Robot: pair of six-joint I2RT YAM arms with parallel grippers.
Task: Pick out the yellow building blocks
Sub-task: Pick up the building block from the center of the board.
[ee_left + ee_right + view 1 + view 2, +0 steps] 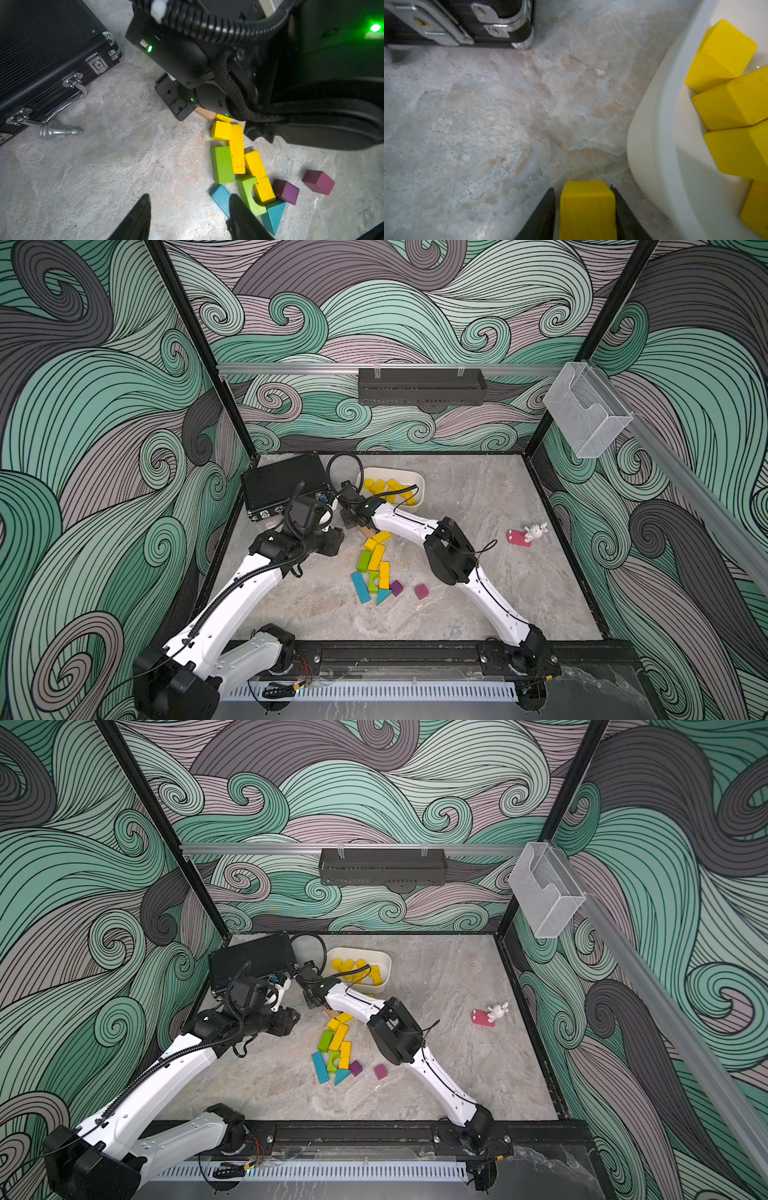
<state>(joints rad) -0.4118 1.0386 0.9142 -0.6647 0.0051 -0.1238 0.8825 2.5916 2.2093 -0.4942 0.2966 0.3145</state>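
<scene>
Marble tabletop (488, 124); right end effector (581, 188) clamps yellow block (587, 212) pointing lengthwise outward.

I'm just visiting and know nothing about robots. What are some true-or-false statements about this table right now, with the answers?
1. The right gripper has a yellow block between its fingers. True.
2. The white bin is empty. False: several yellow blocks lie in it.
3. The left gripper is open and holds nothing. True.
4. No yellow pieces are left outside the bin. False: yellow bars lie on the table among other colours.
5. The purple cubes touch. False: one purple cube lies apart from the other.
</scene>
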